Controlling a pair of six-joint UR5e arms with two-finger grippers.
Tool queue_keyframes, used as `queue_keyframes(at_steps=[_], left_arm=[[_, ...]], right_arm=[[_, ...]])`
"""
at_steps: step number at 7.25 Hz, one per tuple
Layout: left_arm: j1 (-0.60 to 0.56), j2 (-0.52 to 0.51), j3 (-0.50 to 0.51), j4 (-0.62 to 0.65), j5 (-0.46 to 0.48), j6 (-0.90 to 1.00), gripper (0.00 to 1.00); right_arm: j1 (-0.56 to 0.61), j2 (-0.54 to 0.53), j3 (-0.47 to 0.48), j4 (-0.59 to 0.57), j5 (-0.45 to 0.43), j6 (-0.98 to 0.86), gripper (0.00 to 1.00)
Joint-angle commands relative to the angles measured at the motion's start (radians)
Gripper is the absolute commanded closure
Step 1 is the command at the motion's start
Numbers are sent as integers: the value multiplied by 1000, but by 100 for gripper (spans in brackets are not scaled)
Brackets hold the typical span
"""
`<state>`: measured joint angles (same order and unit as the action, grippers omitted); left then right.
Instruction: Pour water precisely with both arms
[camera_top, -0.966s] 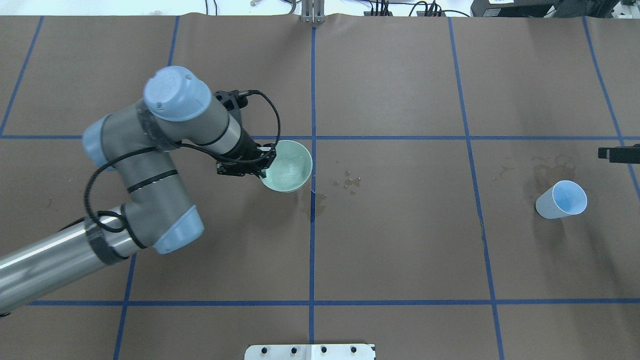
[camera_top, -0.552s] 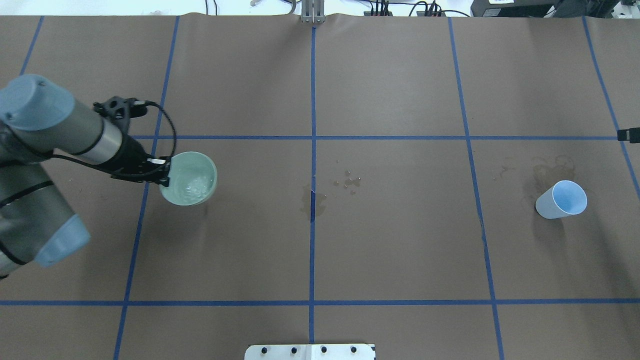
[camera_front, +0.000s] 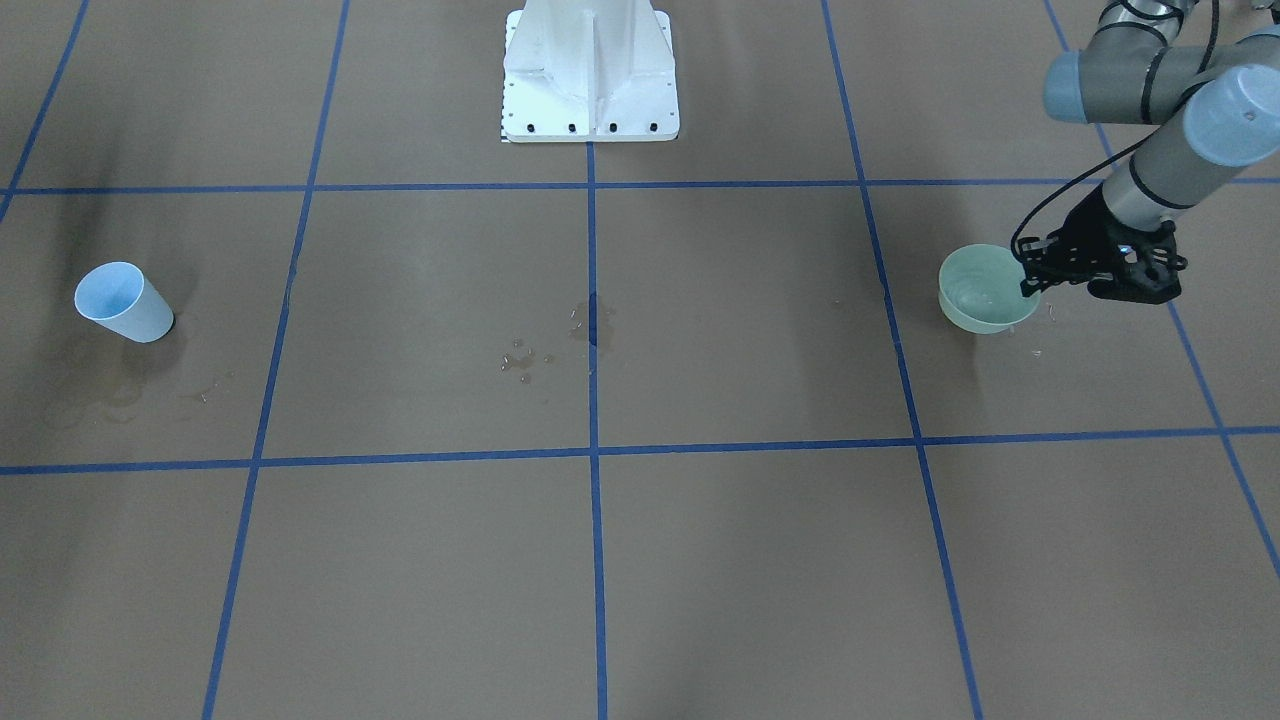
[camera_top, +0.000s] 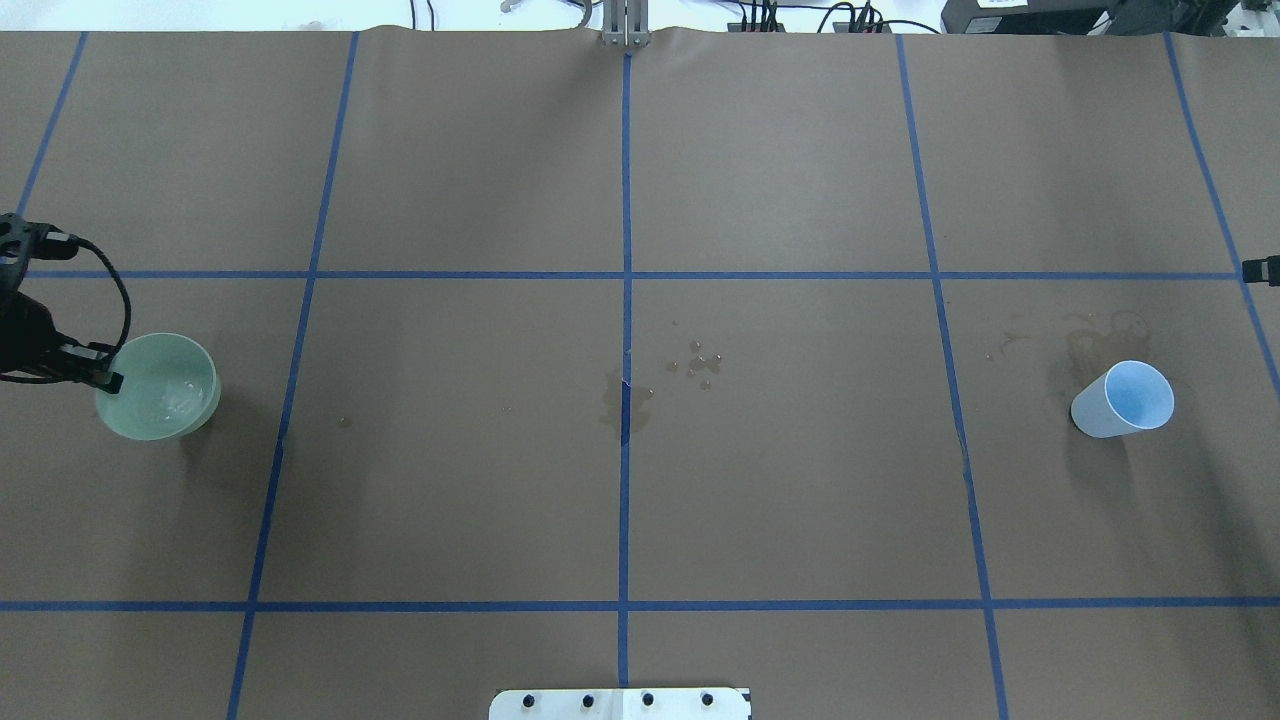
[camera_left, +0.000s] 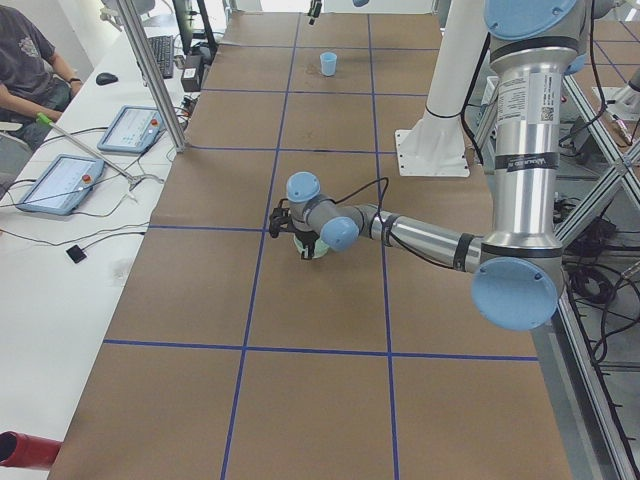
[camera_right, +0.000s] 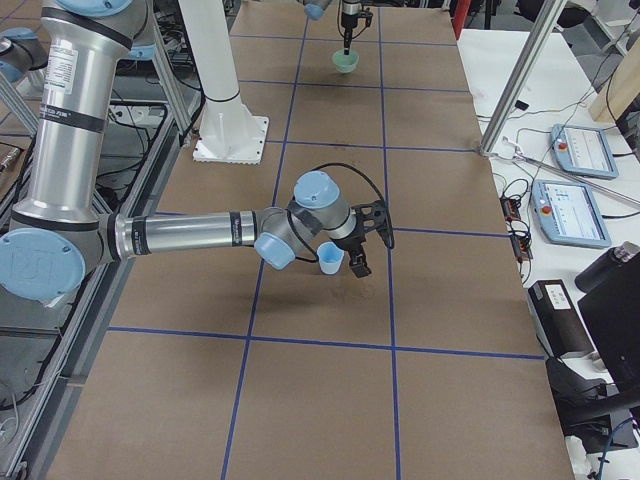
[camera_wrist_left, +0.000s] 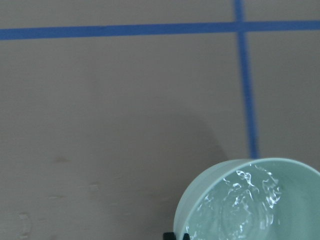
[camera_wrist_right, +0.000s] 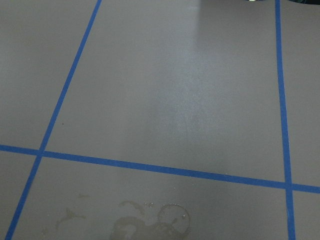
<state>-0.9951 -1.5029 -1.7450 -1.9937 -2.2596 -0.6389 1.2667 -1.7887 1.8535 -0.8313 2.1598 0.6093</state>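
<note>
My left gripper (camera_top: 105, 378) is shut on the rim of a pale green bowl (camera_top: 157, 386) at the table's far left, low over the brown paper. It also shows in the front view (camera_front: 1030, 280) holding the bowl (camera_front: 985, 290). The left wrist view shows the water (camera_wrist_left: 245, 200) rippling with white glints inside the bowl (camera_wrist_left: 200, 210). A light blue cup (camera_top: 1122, 400) stands at the far right. Only a black sliver of my right gripper (camera_top: 1262, 268) shows at the right edge. In the right side view it hangs beside the cup (camera_right: 331, 258). It is wide open.
Water drops (camera_top: 700, 362) and a damp stain (camera_top: 625, 405) lie near the table's centre. Dried rings (camera_top: 1095, 335) mark the paper behind the cup. The white pedestal (camera_front: 590, 70) stands at the robot's edge. Tablets (camera_left: 60, 180) and an operator are beyond the table.
My left arm has carried the bowl from the table's centre to the far left. The right gripper has drawn back toward the right edge.
</note>
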Motion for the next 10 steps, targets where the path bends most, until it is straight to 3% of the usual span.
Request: queue_keyframes(at_steps=[1, 2, 3, 4, 5, 7, 8, 10], left_arm=[[-54, 18, 62, -1, -34, 108, 100], [-54, 18, 68, -1, -34, 108, 98], [-53, 16, 71, -1, -32, 104, 63], [-54, 19, 71, -1, -29, 111, 20], [-88, 19, 67, 1, -32, 113, 0], [-181, 13, 50, 13, -34, 221, 0], [-233, 9, 10, 66, -32, 231, 0], [-327, -43, -51, 307, -44, 420, 0]], right_arm=[[3, -1, 1, 1, 11, 0, 0], [3, -1, 1, 0, 9, 0, 0], [3, -1, -2, 0, 9, 0, 0], [2, 0, -2, -2, 9, 0, 0], [3, -1, -4, -3, 9, 0, 0], [8, 15, -4, -41, 9, 0, 0], [46, 58, -4, -119, 29, -9, 0], [139, 121, -5, -333, 101, -190, 0]])
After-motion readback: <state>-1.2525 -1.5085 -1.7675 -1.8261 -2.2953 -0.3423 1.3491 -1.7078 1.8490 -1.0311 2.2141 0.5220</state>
